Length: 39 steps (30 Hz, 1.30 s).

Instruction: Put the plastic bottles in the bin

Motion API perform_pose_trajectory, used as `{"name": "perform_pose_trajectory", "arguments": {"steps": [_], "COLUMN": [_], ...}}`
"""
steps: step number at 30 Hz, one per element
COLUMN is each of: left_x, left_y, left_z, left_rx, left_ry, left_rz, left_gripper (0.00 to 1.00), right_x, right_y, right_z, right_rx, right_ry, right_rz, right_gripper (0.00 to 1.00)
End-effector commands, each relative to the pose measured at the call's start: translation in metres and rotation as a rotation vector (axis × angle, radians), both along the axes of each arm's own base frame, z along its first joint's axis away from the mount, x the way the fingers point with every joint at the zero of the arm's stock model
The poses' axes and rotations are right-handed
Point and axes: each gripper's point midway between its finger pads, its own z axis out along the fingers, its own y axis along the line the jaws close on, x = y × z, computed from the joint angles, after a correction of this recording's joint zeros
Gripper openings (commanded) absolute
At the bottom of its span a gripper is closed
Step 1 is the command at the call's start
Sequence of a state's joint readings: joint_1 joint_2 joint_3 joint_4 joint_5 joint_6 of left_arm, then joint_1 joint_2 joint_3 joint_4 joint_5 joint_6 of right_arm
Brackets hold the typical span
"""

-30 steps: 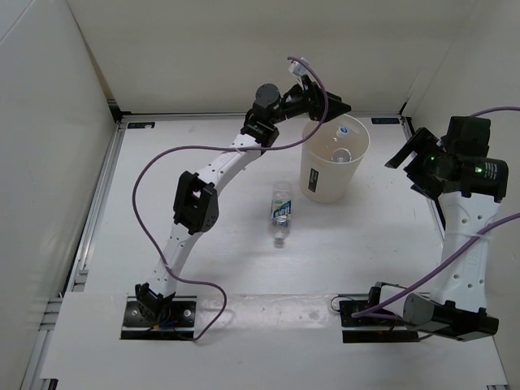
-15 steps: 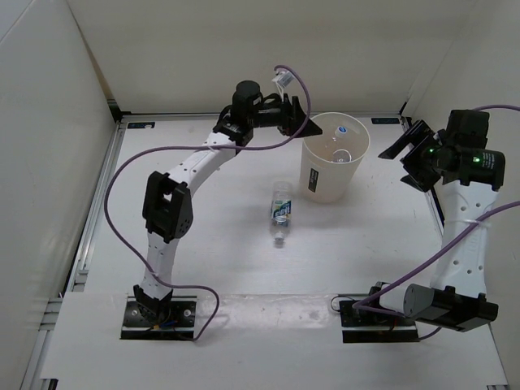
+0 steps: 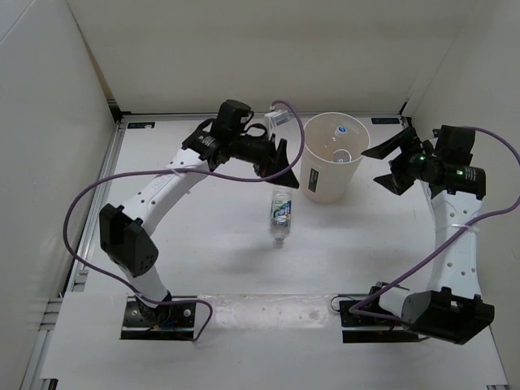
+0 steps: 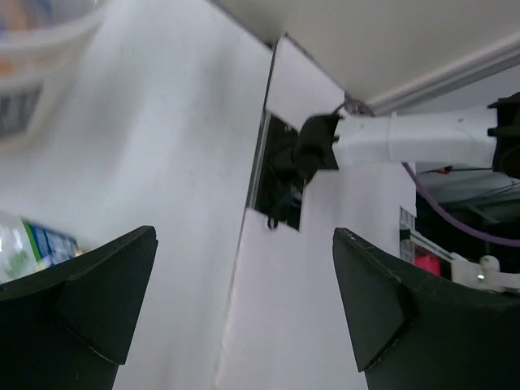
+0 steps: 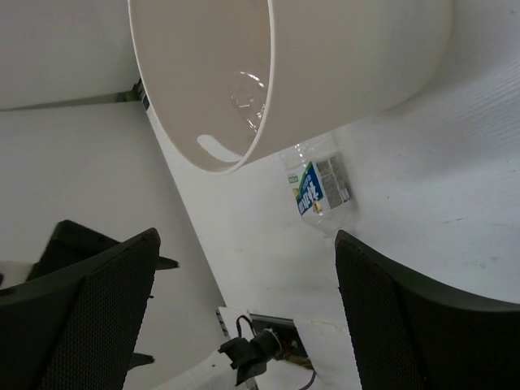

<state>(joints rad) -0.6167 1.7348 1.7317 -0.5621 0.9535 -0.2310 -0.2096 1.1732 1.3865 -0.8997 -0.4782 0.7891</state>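
Observation:
The cream-white bin (image 3: 325,183) stands at the back middle of the table, and two plastic bottles (image 3: 342,142) show inside it. Another bottle with a blue label (image 3: 280,213) lies on the table just in front and to the left of the bin. My left gripper (image 3: 288,165) hangs open beside the bin's left wall, above that bottle, holding nothing. My right gripper (image 3: 379,166) is open and empty to the right of the bin. The right wrist view shows the bin (image 5: 357,57) with a clear bottle (image 5: 244,93) inside and the labelled bottle (image 5: 318,188) below it. At the left edge of the left wrist view, the labelled bottle (image 4: 28,248) is partly visible.
White walls close in the table on the left, back and right. A metal rail (image 3: 101,195) runs along the left edge. The arm bases (image 3: 158,315) (image 3: 378,313) sit at the near edge, with purple cables looping over the table.
My left gripper has swung from over the bin's left rim towards the near edge and down to beside its left wall. My right gripper has moved left towards the bin.

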Motion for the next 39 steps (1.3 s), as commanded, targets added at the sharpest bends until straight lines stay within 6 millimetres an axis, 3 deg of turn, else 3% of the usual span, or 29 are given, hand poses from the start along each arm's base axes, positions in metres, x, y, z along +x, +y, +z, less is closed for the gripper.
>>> {"name": "perform_pose_trajectory", "arguments": {"steps": [1,4,7,10,12,13,15,17,18,19,20,22,24,26,27,29,30,32,34,35,39], "left_x": [-0.029,-0.054,-0.066,-0.074,-0.067,-0.057,-0.038,-0.001,0.017,0.042,0.061,0.091,0.115,0.122,0.118,0.117,0.108,0.109,0.105,0.115,0.109], "left_y": [0.020,0.046,0.054,0.063,0.063,0.068,0.068,0.088,0.087,0.096,0.103,0.096,0.087,0.078,0.078,0.069,0.069,0.059,0.059,0.048,0.043], "left_z": [-0.032,-0.053,-0.049,-0.067,-0.071,-0.074,-0.057,-0.058,-0.041,-0.038,-0.027,-0.035,-0.056,-0.072,-0.093,-0.102,-0.123,-0.129,-0.152,-0.155,-0.175], "left_rx": [0.139,0.353,0.440,0.610,0.662,0.691,0.662,0.733,0.694,0.702,0.661,0.566,0.510,0.493,0.525,0.519,0.567,0.547,0.573,0.510,0.517], "left_ry": [0.146,0.286,0.355,0.399,0.395,0.338,0.218,0.088,0.026,-0.010,0.018,0.190,0.250,0.293,0.327,0.332,0.363,0.366,0.409,0.396,0.383], "left_rz": [0.011,-0.002,-0.028,-0.050,-0.016,0.030,0.087,0.234,0.297,0.396,0.494,0.626,0.686,0.726,0.727,0.743,0.744,0.769,0.789,0.805,0.820], "left_gripper": [1.00,1.00,1.00,1.00,1.00,1.00,1.00,1.00,1.00,1.00,1.00,1.00,1.00,1.00,1.00,1.00,1.00,1.00,1.00,1.00,1.00], "right_x": [0.002,-0.008,-0.017,-0.023,-0.022,-0.020,-0.020,-0.022,-0.022,-0.023,-0.023,-0.022,-0.020,-0.021,-0.021,-0.021,-0.021,-0.020,-0.020,-0.020,-0.020], "right_y": [0.016,0.008,0.001,-0.006,-0.011,-0.008,-0.006,-0.009,-0.011,-0.013,-0.015,-0.015,-0.015,-0.016,-0.016,-0.017,-0.017,-0.018,-0.017,-0.017,-0.016], "right_z": [0.034,0.032,0.019,0.013,0.012,0.013,0.016,0.016,0.016,0.015,0.015,0.018,0.018,0.022,0.021,0.025,0.026,0.026,0.025,0.025,0.024], "right_rx": [0.060,-0.124,-0.203,-0.195,-0.190,-0.192,-0.197,-0.214,-0.219,-0.230,-0.240,-0.252,-0.263,-0.274,-0.285,-0.305,-0.310,-0.317,-0.316,-0.320,-0.323], "right_ry": [-0.158,-0.177,-0.107,-0.072,-0.062,-0.073,-0.088,-0.082,-0.077,-0.072,-0.066,-0.071,-0.077,-0.083,-0.079,-0.092,-0.096,-0.098,-0.095,-0.096,-0.088], "right_rz": [0.059,0.057,0.035,-0.013,-0.033,-0.021,-0.007,-0.019,-0.028,-0.040,-0.049,-0.046,-0.034,-0.037,-0.028,-0.028,-0.025,-0.024,-0.016,-0.017,-0.009], "right_gripper": [0.90,0.90,0.90,0.90,0.90,0.90,0.90,0.90,0.90,0.90,0.90,0.90,0.90,0.90,0.90,0.90,0.90,0.90,0.90,0.90,0.90]}}
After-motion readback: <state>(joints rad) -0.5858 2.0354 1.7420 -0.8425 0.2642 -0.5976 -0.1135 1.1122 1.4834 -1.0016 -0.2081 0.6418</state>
